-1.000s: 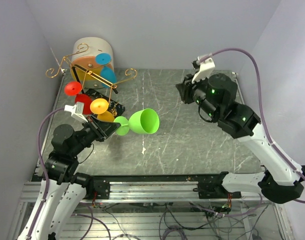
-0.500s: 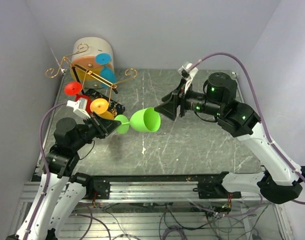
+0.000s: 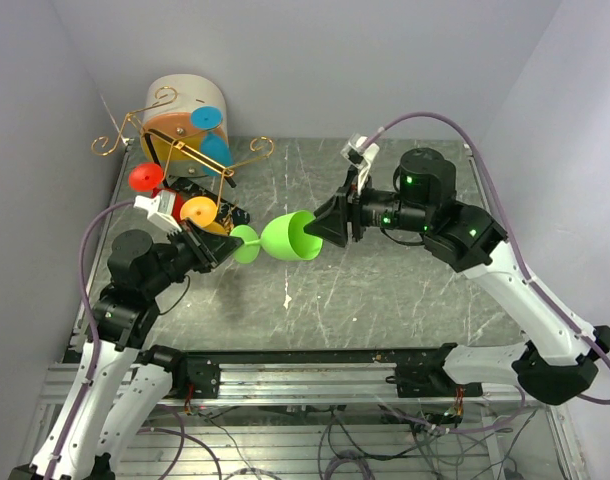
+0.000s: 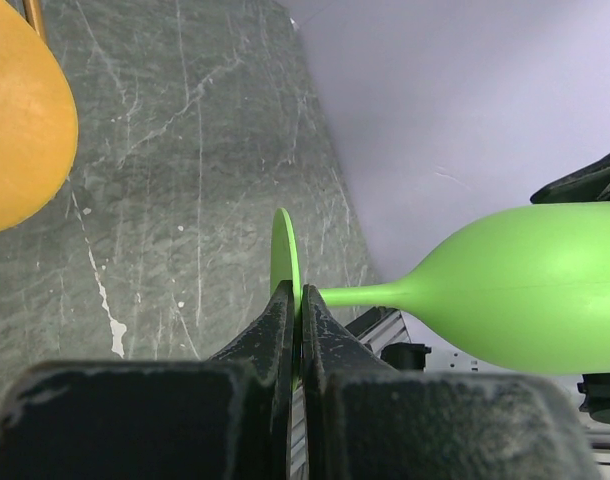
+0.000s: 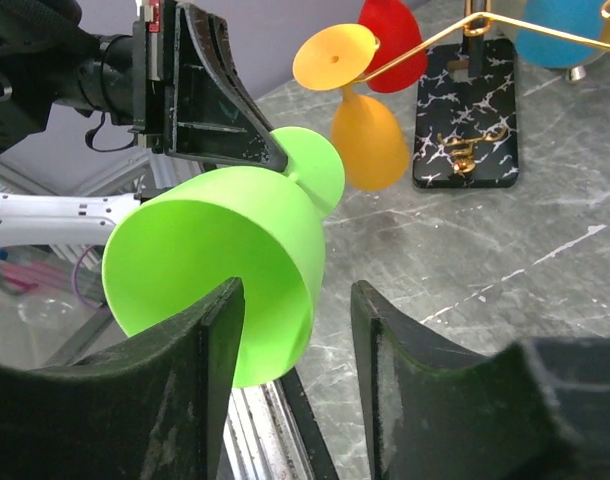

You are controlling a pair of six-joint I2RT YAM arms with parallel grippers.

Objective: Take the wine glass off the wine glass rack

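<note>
Right gripper has advanced from 3 o'clock, fingers spread astride the glass rim. Left gripper pinches its foot, at the rack's 4 o'clock. Left wrist view crops the bowl.

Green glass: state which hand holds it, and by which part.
The left hand pinches the green glass by its foot. The right hand is open at the bowl, not gripping.

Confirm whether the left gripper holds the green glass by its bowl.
No, the left gripper pinches the green glass by its foot.
</note>
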